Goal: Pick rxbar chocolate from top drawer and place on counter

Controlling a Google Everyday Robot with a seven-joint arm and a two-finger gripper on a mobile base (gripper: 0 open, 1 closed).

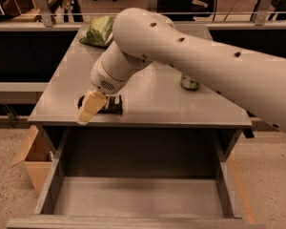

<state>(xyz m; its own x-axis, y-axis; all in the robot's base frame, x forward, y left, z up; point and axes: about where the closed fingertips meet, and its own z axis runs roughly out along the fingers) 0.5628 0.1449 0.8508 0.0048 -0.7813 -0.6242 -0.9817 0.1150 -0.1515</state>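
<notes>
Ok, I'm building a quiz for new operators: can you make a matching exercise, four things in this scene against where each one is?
Things:
1 rxbar chocolate
2 chip bag
3 can
4 gripper

Places:
A counter's far left corner
B over the counter's front left edge
C flat on the counter, beside the gripper
D counter's right half

Pairs: 1-C, 2-A, 3-D, 4-B.
</notes>
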